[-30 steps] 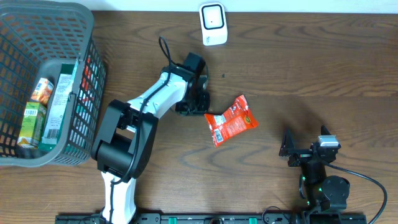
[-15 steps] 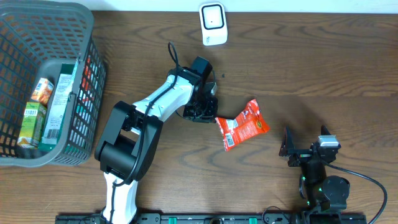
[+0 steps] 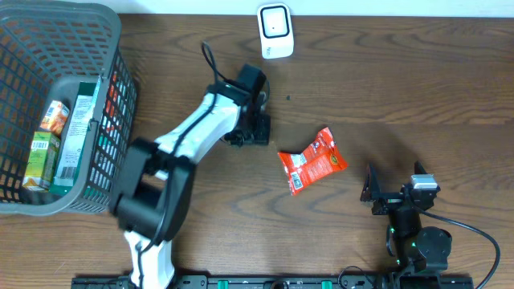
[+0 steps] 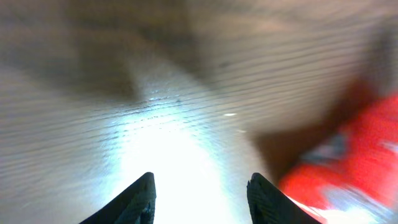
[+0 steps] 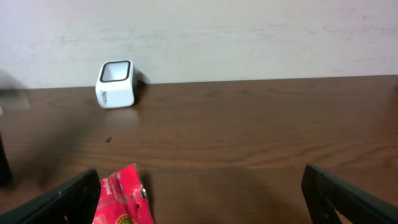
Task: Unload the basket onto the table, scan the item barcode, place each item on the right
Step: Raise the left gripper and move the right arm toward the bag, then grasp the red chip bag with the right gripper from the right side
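The item is a red snack packet [image 3: 313,160] lying flat on the wooden table with its white barcode label facing up. The white barcode scanner [image 3: 275,30] stands at the table's far edge. My left gripper [image 3: 263,132] is open just left of the packet and apart from it. In the left wrist view its fingertips [image 4: 142,198] stand apart with only bare table between them, and the packet [image 4: 357,162] is a red blur to the right. My right gripper [image 3: 371,193] is open near the front right. Its wrist view shows the packet [image 5: 121,199] by its left finger and the scanner [image 5: 116,83] far off.
A grey mesh basket [image 3: 48,24] fills the left side and holds cartons [image 3: 42,152] and a box [image 3: 78,132]. The left arm [image 3: 185,140] stretches diagonally from the front edge toward the table's middle.
My left gripper carried the packet to the right, opened and let it go on the table, then drew back to the left. The right arm has not moved.
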You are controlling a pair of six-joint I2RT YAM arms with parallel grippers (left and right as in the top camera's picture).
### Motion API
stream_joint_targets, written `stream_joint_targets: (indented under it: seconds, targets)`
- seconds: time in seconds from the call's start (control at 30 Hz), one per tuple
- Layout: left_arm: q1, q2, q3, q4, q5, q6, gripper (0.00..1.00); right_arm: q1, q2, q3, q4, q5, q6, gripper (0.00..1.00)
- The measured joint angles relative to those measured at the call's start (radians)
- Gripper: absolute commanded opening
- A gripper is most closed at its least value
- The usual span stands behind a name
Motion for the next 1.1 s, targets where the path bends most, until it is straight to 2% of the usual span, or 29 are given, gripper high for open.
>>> stream_joint_targets:
  seconds: [0.13,0.3,0.43,0.57,0.67,0.9,1.1]
  targets:
    - [-0.001,-0.214,0.000,-0.024,-0.034,0.005,0.56,0.000,0.000,0.000,0.001,-0.008,0.015,0.99]
    - [-0.001,-0.392,0.000,-0.078,-0.123,0.014,0.59,0.000,0.000,0.000,0.008,-0.023,0.174,0.99]
    - [-0.001,-0.484,0.000,-0.114,-0.169,0.026,0.63,0.000,0.000,0.000,0.026,-0.035,0.245,0.99]
    - [-0.001,-0.552,0.000,-0.154,-0.190,0.050,0.67,0.000,0.005,0.031,-0.061,-0.085,0.275,0.99]
    - [-0.001,-0.573,0.001,-0.171,-0.197,0.066,0.67,0.000,0.045,0.126,-0.164,-0.101,0.273,0.99]
    - [-0.001,-0.570,0.000,-0.175,-0.206,0.080,0.68,0.000,0.340,0.533,-0.419,-0.121,0.276,0.99]
    - [-0.001,-0.563,0.000,-0.173,-0.225,0.082,0.68,0.000,0.734,0.835,-0.687,-0.206,0.267,0.99]
